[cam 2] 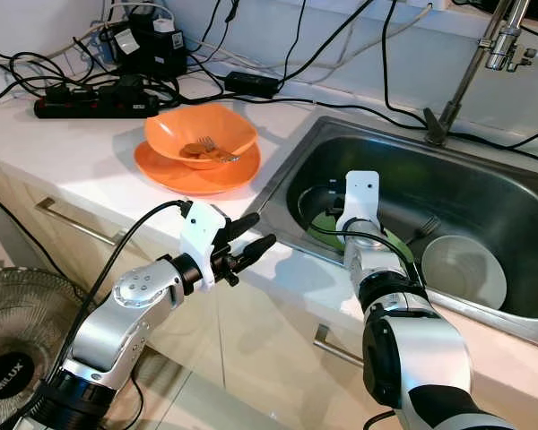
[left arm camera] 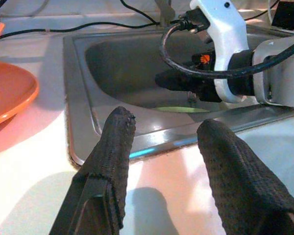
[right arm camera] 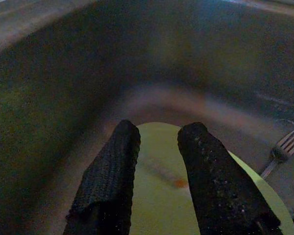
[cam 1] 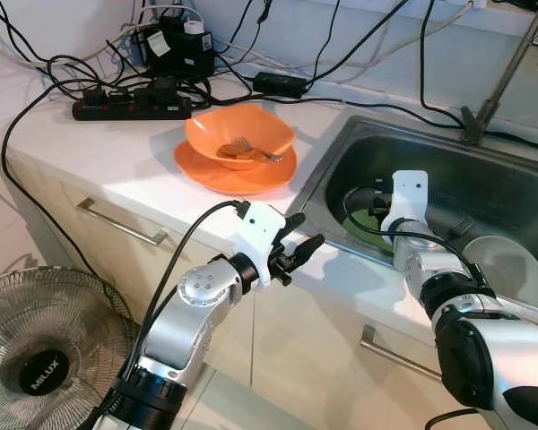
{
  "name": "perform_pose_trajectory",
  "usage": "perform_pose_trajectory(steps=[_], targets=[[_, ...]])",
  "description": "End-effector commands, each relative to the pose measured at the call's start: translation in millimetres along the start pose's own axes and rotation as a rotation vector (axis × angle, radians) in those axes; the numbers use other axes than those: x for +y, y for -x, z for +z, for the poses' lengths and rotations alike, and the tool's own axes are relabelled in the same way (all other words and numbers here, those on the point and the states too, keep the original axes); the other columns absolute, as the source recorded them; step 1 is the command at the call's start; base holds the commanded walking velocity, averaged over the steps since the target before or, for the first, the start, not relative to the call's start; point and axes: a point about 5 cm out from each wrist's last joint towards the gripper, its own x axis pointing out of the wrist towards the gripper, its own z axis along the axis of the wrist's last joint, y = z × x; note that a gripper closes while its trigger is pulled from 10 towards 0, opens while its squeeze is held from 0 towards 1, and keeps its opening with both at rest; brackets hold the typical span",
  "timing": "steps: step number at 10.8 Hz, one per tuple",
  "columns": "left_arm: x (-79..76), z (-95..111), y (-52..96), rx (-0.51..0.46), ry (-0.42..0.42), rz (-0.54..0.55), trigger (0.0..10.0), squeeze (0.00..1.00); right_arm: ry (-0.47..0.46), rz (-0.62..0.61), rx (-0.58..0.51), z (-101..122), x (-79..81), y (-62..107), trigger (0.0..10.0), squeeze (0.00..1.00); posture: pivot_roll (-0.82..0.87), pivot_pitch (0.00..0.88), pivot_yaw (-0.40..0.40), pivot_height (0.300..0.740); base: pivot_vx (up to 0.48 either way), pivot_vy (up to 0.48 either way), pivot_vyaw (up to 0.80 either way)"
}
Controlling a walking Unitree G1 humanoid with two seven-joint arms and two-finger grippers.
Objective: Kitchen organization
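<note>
Two orange dishes are stacked beyond the left pincer (cam 1: 298, 248): one bowl (cam 1: 239, 132) on one plate (cam 1: 233, 175). Two forks: one fork in that bowl (cam 1: 254, 149), one fork in the sink (right arm camera: 282, 149) beside the right pincer (right arm camera: 159, 128). One green plate (right arm camera: 186, 186) lies under it, one white bowl (cam 1: 508, 266) nearby.

Head cameras look down on the counter (cam 1: 117, 143) and sink (cam 1: 520, 188). Each wrist camera looks closely along its fingers; both share the sink.
</note>
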Motion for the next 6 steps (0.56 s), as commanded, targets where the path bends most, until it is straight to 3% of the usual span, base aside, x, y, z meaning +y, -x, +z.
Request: perform_pose_trajectory(steps=[1, 3, 4, 5, 6], targets=[[-0.4, -1, 1.2, 0.007, -0.002, 0.006, 10.0, 0.0, -0.011, 0.008, -0.006, 8, 3.7, -1.3, 10.0, 1.0, 0.25, 0.0, -0.062, 0.74, 0.0, 0.0, 0.0], [-0.2, 0, 1.3, -0.001, -0.009, 0.012, 10.0, 0.0, 0.011, 0.008, -0.029, 10, 4.6, -1.2, 10.0, 0.96, 0.25, 0.0, -0.062, 0.74, 0.0, 0.0, 0.0], [6.3, 9, 2.5, -0.051, -0.101, 0.078, 10.0, 0.0, 0.004, 0.009, -0.144, 27, 6.4, -0.7, 10.0, 0.0, 0.25, 0.0, -0.062, 0.74, 0.0, 0.0, 0.0], [12.3, 16, 4.5, -0.087, -0.182, 0.134, 10.0, 0.0, -0.007, 0.023, -0.276, 44, 9.1, 2.0, 10.0, 0.0, 0.25, 0.0, -0.062, 0.74, 0.0, 0.0, 0.0], [14.7, 24, 7.3, -0.116, -0.34, 0.184, 10.0, 0.0, -0.021, 0.049, -0.398, 55, 12.7, 7.0, 10.0, 0.0, 0.25, 0.0, -0.062, 0.74, 0.0, 0.0, 0.0]])
